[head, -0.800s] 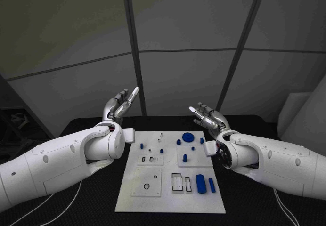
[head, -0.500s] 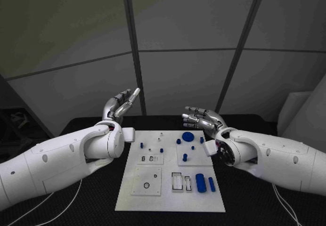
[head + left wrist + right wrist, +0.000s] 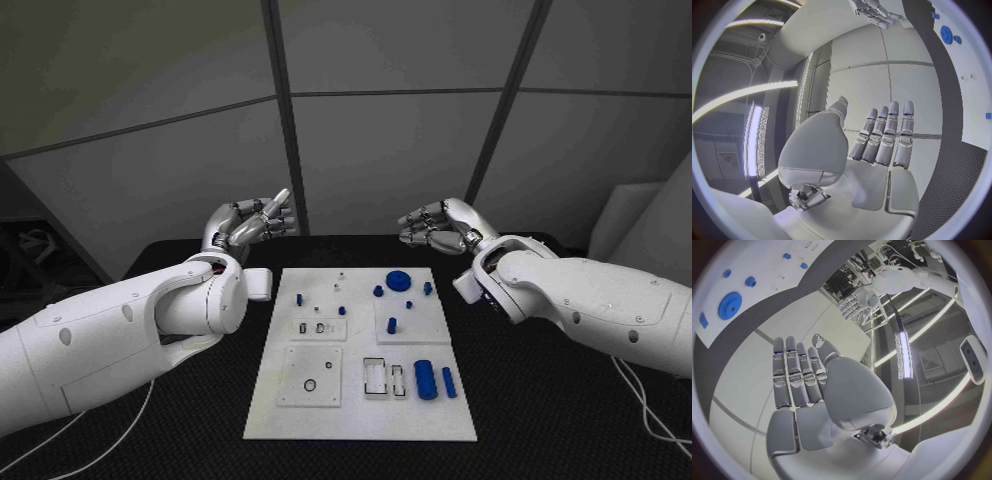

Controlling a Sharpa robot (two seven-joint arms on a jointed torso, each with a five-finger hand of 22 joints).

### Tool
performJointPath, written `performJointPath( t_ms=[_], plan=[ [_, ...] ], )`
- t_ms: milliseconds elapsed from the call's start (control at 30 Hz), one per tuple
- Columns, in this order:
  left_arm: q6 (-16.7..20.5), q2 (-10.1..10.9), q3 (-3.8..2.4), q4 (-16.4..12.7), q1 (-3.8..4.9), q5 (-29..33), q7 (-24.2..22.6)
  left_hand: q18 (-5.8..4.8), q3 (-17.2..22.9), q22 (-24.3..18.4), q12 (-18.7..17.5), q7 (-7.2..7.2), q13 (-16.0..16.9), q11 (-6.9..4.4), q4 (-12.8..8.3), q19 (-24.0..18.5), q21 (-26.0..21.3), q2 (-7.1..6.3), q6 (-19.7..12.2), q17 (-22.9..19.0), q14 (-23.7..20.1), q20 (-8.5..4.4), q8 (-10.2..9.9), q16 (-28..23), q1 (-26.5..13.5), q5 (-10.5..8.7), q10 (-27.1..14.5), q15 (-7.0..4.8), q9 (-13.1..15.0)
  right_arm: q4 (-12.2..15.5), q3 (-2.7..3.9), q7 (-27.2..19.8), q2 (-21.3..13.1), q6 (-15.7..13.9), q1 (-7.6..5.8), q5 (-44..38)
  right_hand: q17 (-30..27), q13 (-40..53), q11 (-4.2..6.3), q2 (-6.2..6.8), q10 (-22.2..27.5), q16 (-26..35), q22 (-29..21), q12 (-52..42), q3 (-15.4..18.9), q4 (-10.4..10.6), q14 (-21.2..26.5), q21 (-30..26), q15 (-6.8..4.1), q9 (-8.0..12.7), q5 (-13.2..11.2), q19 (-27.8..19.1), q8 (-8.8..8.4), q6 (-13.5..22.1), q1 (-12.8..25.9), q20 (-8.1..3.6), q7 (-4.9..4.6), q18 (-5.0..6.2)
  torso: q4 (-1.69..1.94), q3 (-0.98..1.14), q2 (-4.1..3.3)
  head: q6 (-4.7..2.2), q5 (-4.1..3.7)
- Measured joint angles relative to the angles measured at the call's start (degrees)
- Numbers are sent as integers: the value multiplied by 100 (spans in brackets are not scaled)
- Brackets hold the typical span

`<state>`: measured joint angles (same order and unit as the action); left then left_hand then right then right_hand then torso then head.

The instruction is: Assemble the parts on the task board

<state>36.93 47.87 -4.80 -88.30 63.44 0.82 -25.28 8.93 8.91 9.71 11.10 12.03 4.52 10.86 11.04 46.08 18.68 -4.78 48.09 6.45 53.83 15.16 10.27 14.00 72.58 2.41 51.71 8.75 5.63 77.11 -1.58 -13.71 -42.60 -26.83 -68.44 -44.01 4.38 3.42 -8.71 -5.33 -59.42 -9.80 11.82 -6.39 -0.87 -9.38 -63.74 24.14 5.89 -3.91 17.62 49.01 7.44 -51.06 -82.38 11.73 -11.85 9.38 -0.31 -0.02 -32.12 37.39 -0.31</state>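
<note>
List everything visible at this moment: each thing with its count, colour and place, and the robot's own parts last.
Table: one, black, under everything.
Task board: one, white plate, middle of the table.
Round disc part: one, blue, far end of the board.
Large cylinder part: one, blue, lying near the board's near right corner.
Slim bar part: one, blue, lying just right of the large cylinder.
Small parts: several, blue, scattered across the board's far half; exact count unclear.
Left hand: one, silver, raised above the table's far edge, holding nothing.
Right hand: one, silver, raised opposite, fingers holding nothing.
</note>
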Motion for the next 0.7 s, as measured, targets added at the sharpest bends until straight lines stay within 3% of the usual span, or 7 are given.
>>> performJointPath(
  t_ms=[67, 233, 300, 433, 500, 567, 700],
  plan=[
    [-31, 56, 3, -90, 0, -1, 17, 305, -41, 56, 22, 39, -11, -39, -50, 241, 131, 35, 121, 35, 227, -68, 22, 43, 35, 0, 157, -76, -2, -28, 0, 85, 1, 10, -42, -366, 46, 4, 52, 67, -215, -53, 178, 55, -127, -80, -327, 305, -88, 0, 0, 129, -57, -176, 54, -87, 30, 0, 10, 0, -24, -4, -1],
    [-116, 220, 6, -365, -6, -20, 66, 295, -126, 155, 22, 16, -29, -135, -166, 620, 353, 65, 282, 108, 576, -200, 22, 101, 65, 0, 394, -186, -33, -68, 3, 391, 4, 101, -153, -1304, 219, 4, 146, 203, -554, -209, 646, 160, -414, -216, -992, 1071, -267, 0, 31, 297, -147, -454, 189, -255, 93, 0, 48, -4, -112, -14, -25],
    [-146, 267, 7, -458, -14, -29, 84, -20, -141, 173, 22, 27, -31, -154, -181, 688, 386, 65, 309, 124, 630, -227, 21, 101, 65, 0, 413, -202, -41, -75, 6, 517, 16, 160, -181, -1615, 289, 11, 178, 244, -623, -279, 791, 187, -498, -246, -1184, 1301, -316, 0, 31, 337, -178, -505, 230, -295, 122, -1, 70, -10, -161, -15, -42],
    [-205, 363, 9, -678, -42, -47, 121, -1, -165, 203, -24, 2, -44, -153, -235, 768, 442, 65, 334, 145, 689, -267, 21, 101, 65, 0, 453, -220, -62, -76, 5, 817, 68, 338, -224, -2262, 541, 18, 266, 361, -778, -537, 1178, 226, -728, -318, -1663, 1923, -431, 0, 55, 439, -263, -647, 348, -396, 164, -1, 119, -29, -249, 3, -87],
    [-232, 409, 11, -796, -56, -55, 138, 303, -180, 207, -24, -6, -50, -153, -252, 768, 452, 87, 342, 149, 689, -267, 10, 100, 87, 0, 453, -220, -65, -72, 5, 983, 107, 456, -243, -2605, 685, 18, 289, 421, -836, -685, 1331, 226, -846, -339, -1818, 2169, -470, 0, 55, 448, -278, -682, 407, -426, 185, -1, 144, -38, -296, -2, -106],
    [-253, 452, 11, -894, -63, -62, 152, 302, -184, 213, -24, -6, -50, -153, -256, 800, 452, 87, 342, 149, 689, -259, -2, 100, 87, 0, 453, -220, -72, -65, 5, 1125, 140, 556, -254, -2890, 1237, 30, 339, 638, -887, -1285, 1780, 264, -1253, -362, -1978, 2885, -568, 4, 55, 502, -352, -796, 624, -531, 230, -1, 169, -49, -349, -24, -131],
    [-289, 549, 11, -1082, -77, -74, 173, 297, -208, 221, -52, -6, -58, -152, -280, 809, 475, 87, 342, 156, 689, -267, -29, 100, 87, 0, 453, -220, -84, -59, 5, 1385, 204, 779, -262, -3423, 1637, 31, 334, 769, -703, -1814, 2214, 264, -1472, -320, -2001, 3354, -591, 4, 0, 696, -367, -808, 756, -567, 242, -1, 216, -68, -451, -61, -180]
  ],
)
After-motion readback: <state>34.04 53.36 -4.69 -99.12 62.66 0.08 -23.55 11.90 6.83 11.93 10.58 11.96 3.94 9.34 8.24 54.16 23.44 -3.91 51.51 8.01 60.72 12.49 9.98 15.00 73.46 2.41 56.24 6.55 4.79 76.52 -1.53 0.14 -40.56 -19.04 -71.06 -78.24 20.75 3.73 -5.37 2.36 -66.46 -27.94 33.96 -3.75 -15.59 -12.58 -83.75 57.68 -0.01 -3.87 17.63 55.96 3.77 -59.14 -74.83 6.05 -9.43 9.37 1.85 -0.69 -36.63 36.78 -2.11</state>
